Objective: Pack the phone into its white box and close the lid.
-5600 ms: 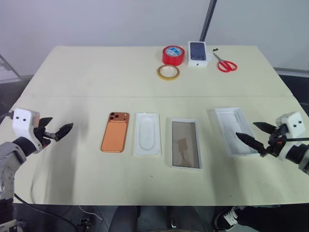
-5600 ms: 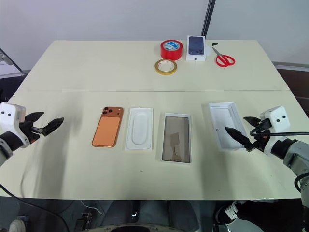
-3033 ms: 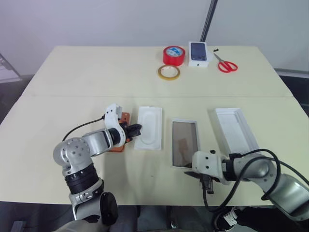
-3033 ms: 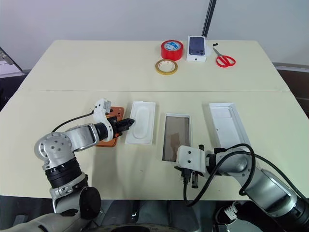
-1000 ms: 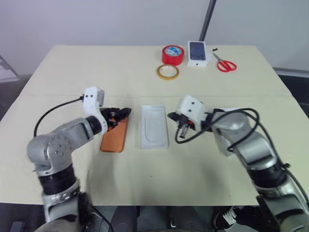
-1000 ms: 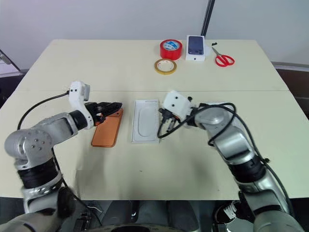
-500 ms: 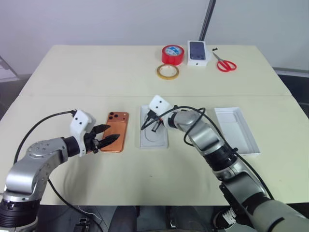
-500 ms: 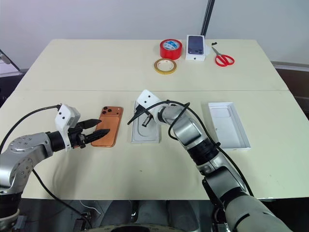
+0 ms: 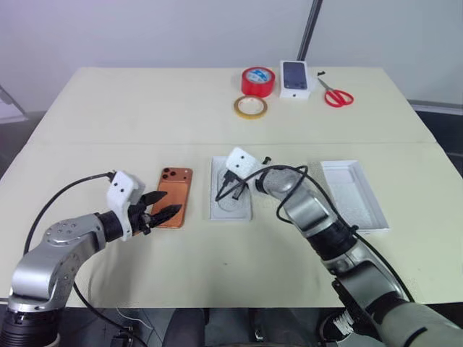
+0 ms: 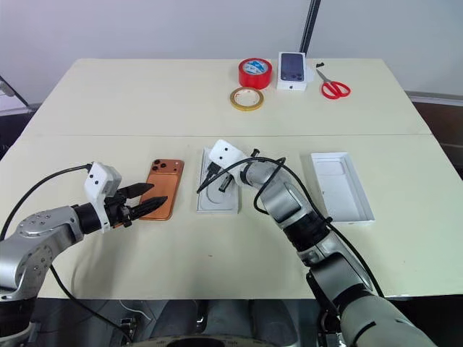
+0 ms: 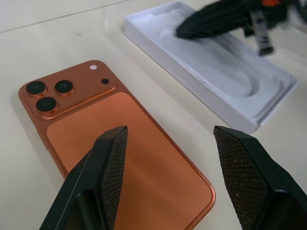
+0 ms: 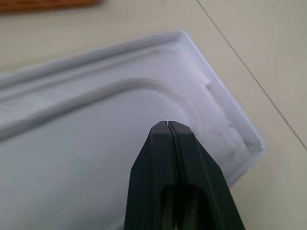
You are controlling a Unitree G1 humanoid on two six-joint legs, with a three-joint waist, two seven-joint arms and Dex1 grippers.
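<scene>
Cream-coloured table (image 9: 108,116) of two joined panels stands before a pale grey wall, dark floor at its sides. Phone (image 9: 173,197) lies flat, back up, left of centre. Beside it sits a white insert (image 9: 231,189) with a rounded recess; the white box itself cannot be made out. Lid (image 9: 354,194) lies open to the right, well apart. Left gripper (image 9: 165,207) hovers at the phone's near edge, jaws apart. Right gripper (image 12: 169,125), jaws pressed together, points onto the insert. Red tape roll (image 9: 259,81), yellow tape ring (image 9: 251,108), printed box (image 9: 295,76) and scissors (image 9: 337,95) line the far edge.
</scene>
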